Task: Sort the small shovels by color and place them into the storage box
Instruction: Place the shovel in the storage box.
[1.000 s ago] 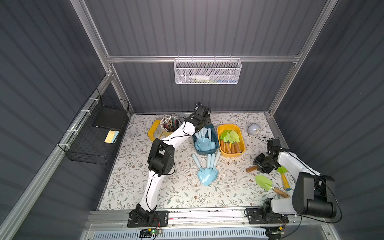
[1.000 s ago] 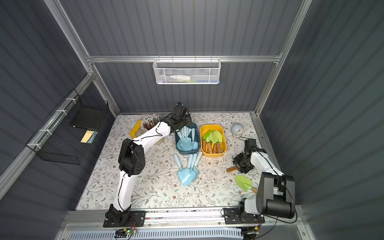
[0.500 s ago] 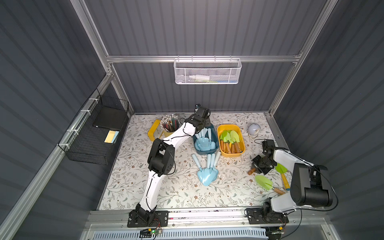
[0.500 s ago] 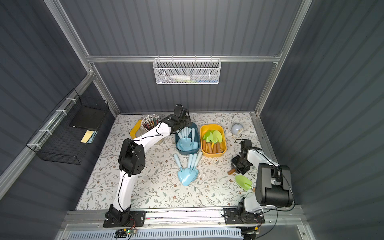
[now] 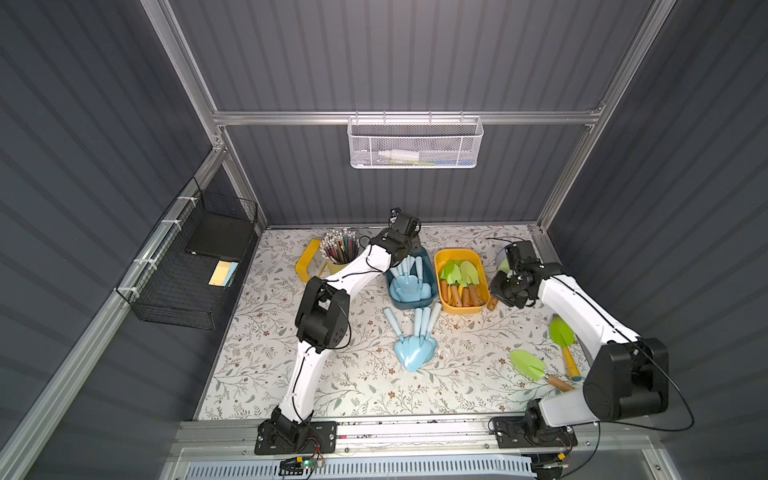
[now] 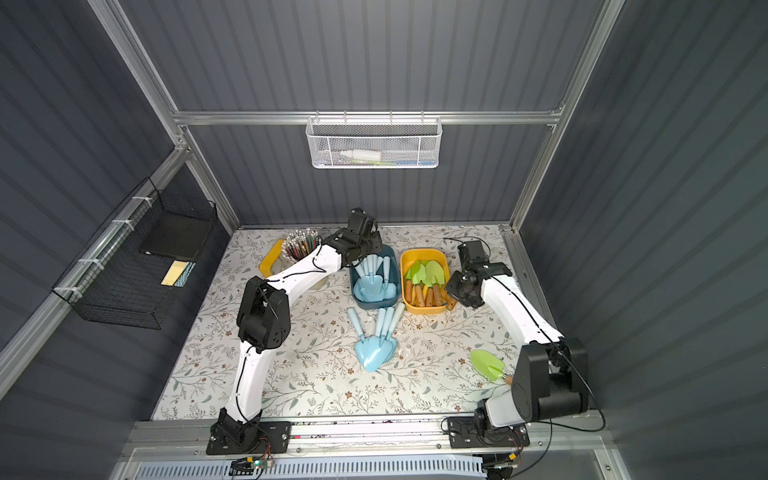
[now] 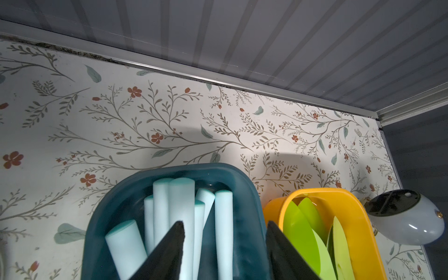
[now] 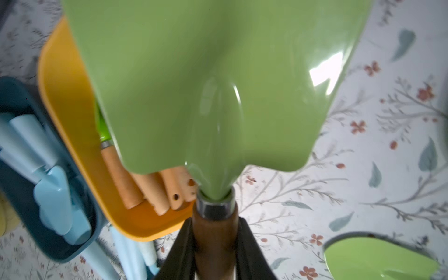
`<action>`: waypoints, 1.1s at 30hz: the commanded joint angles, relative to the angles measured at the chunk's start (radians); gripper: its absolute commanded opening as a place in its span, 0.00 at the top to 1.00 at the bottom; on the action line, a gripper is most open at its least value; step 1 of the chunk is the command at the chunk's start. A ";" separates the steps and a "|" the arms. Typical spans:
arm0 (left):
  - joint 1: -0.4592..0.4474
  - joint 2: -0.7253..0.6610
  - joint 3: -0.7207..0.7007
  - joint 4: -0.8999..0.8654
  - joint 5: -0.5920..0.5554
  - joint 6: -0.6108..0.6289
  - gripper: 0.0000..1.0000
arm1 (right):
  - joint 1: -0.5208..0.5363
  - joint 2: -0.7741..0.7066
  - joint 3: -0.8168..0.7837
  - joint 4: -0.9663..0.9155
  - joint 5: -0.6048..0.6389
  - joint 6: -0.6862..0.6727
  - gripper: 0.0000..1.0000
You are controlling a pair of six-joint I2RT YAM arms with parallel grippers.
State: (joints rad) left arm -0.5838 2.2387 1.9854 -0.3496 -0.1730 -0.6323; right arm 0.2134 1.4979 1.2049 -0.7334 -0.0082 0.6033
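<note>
Right wrist view is almost filled by a green shovel (image 8: 218, 84), whose brown handle is clamped between the jaws of the right gripper (image 8: 214, 226). A second ago that gripper was seen lower on the right side of the table (image 5: 257, 332), over a shovel lying flat. It has since been carried, with the shovel lifted, to the right side of the yellow box (image 5: 439, 266), in which green shovels (image 5: 459, 272) are already stacked. No change is seen at the left arm. The left gripper (image 7: 224, 224) is held over the far end of the blue box (image 7: 106, 198), its fingers apart with nothing caught between them, and blue shovels (image 7: 181, 194) lie below. Loose blue shovels (image 5: 415, 351) are left on the table just in front of the blue box, and two loose green shovels (image 5: 528, 365) lie near the right arm's base. In both top views the held shovel is mostly covered by the right wrist, so that only a sliver of blade and the handle's end can be made out. In a top view only one loose green shovel (image 6: 488, 365) is shown, the other being hidden behind the arm. In the right wrist view the held blade is blurred, cut off at the frame edge, and laid across much of the yellow box.
</note>
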 commanded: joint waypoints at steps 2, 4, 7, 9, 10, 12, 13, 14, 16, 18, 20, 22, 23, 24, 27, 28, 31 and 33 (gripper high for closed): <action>-0.005 -0.045 -0.033 -0.008 -0.021 -0.019 0.44 | 0.064 0.137 0.124 -0.041 -0.044 -0.130 0.99; -0.005 -0.054 -0.049 -0.002 -0.022 -0.026 0.44 | 0.084 0.200 0.164 -0.044 -0.072 -0.158 0.98; -0.005 -0.069 -0.073 -0.002 -0.030 -0.035 0.43 | 0.109 0.281 0.213 -0.063 -0.068 -0.187 0.97; -0.005 -0.081 -0.089 0.000 -0.036 -0.044 0.43 | 0.113 0.321 0.227 -0.072 -0.059 -0.196 0.97; -0.005 -0.089 -0.099 0.004 -0.037 -0.046 0.43 | 0.114 0.336 0.229 -0.069 -0.051 -0.202 0.97; -0.005 -0.097 -0.112 0.002 -0.042 -0.054 0.43 | 0.114 0.358 0.234 -0.064 -0.041 -0.217 0.96; -0.005 -0.100 -0.116 0.000 -0.043 -0.055 0.43 | 0.115 0.368 0.238 -0.066 -0.037 -0.220 0.95; -0.005 -0.101 -0.120 -0.003 -0.042 -0.058 0.43 | 0.115 0.378 0.242 -0.069 -0.032 -0.226 0.94; -0.005 -0.108 -0.127 -0.016 -0.048 -0.067 0.42 | 0.115 0.391 0.252 -0.083 -0.017 -0.228 0.87; -0.007 -0.122 -0.142 -0.021 -0.048 -0.076 0.36 | 0.115 0.389 0.258 -0.096 0.011 -0.219 0.75; -0.008 -0.140 -0.163 -0.021 -0.046 -0.084 0.29 | 0.115 0.374 0.262 -0.097 0.039 -0.207 0.67; -0.016 -0.159 -0.186 -0.027 -0.045 -0.096 0.25 | 0.115 0.351 0.272 -0.096 0.066 -0.198 0.63; -0.022 -0.169 -0.200 -0.031 -0.045 -0.100 0.23 | 0.115 0.334 0.283 -0.099 0.091 -0.185 0.61; -0.031 -0.179 -0.215 -0.035 -0.046 -0.106 0.22 | 0.114 0.317 0.291 -0.097 0.112 -0.176 0.60; -0.060 -0.207 -0.265 -0.040 -0.046 -0.126 0.21 | 0.110 0.254 0.292 -0.064 0.169 -0.147 0.57; -0.069 -0.216 -0.280 -0.043 -0.046 -0.134 0.21 | 0.107 0.237 0.290 -0.056 0.179 -0.136 0.57; -0.100 -0.244 -0.340 -0.042 -0.039 -0.162 0.21 | 0.090 0.190 0.272 -0.022 0.195 -0.105 0.57; -0.133 -0.259 -0.385 -0.041 -0.027 -0.182 0.21 | 0.079 0.168 0.253 0.003 0.187 -0.094 0.57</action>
State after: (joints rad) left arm -0.6823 2.0388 1.6520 -0.3611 -0.2058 -0.7719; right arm 0.3084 1.6848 1.4673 -0.7620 0.1390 0.4690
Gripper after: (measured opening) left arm 0.792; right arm 0.426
